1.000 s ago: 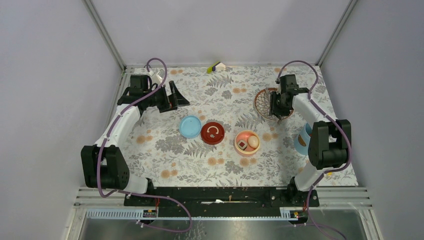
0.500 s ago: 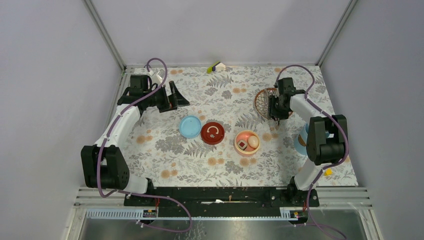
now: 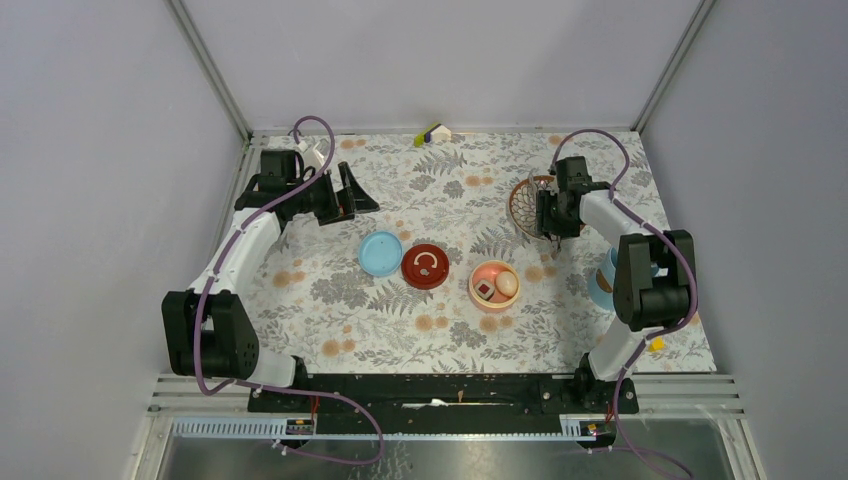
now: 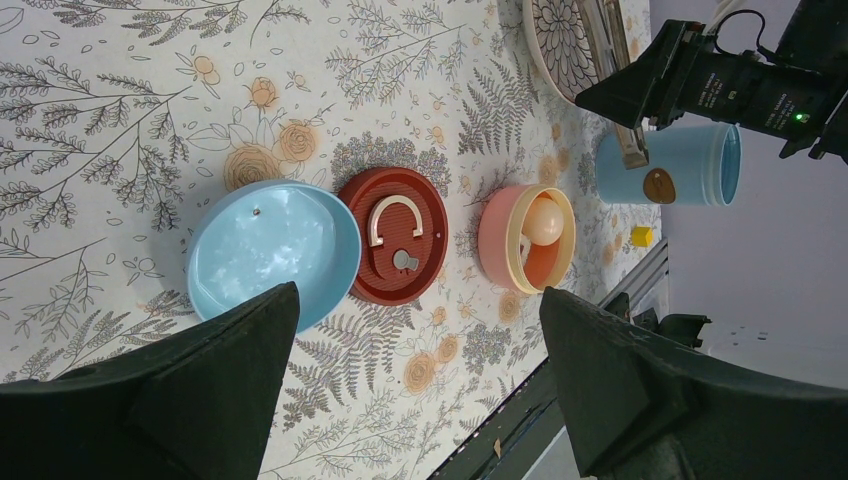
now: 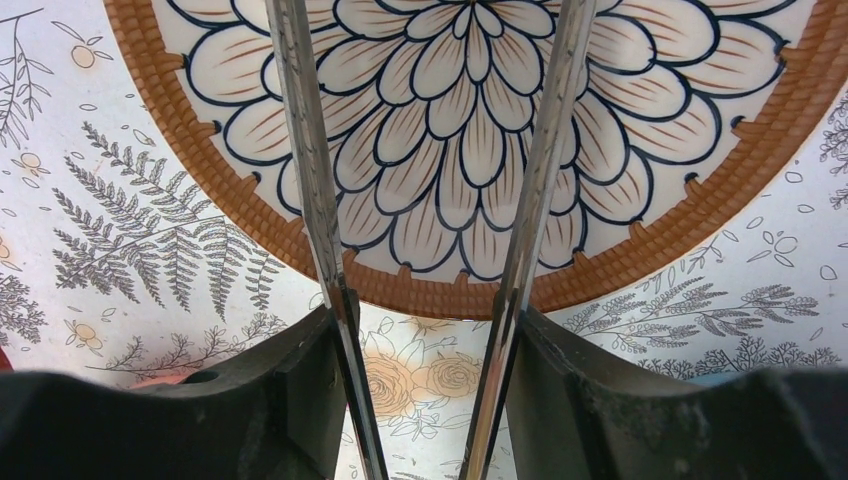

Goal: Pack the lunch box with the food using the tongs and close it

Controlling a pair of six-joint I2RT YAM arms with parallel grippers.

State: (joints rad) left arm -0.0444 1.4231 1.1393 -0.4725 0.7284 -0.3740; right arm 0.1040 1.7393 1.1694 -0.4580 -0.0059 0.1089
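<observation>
My right gripper (image 3: 548, 212) (image 5: 425, 330) holds the tongs (image 5: 310, 180). Their two silvery arms press against the inner faces of my fingers (image 5: 270, 390) and reach out over the patterned dish (image 5: 470, 140), spread apart, with nothing between them. The salmon-pink bowl (image 3: 494, 285) (image 4: 525, 252) at mid-table holds a white egg-like piece (image 3: 507, 283) and a pale block with a dark red face. The light-blue disc (image 3: 381, 253) (image 4: 270, 252) lies to its left. The light-blue shell (image 3: 605, 280) (image 4: 670, 165) stands at the right, partly behind the right arm. My left gripper (image 3: 362, 190) (image 4: 418, 295) hangs open and empty at the far left.
A dark red round lid (image 3: 425, 266) (image 4: 395, 250) lies between the disc and the bowl. A small yellow piece (image 3: 656, 343) sits near the front right corner. A yellow and purple object (image 3: 432, 133) lies at the back edge. Walls close in on both sides.
My right gripper moved down a little over the dish's near rim, and its jaws have widened, letting the tongs' arms spread. The left arm has not moved.
</observation>
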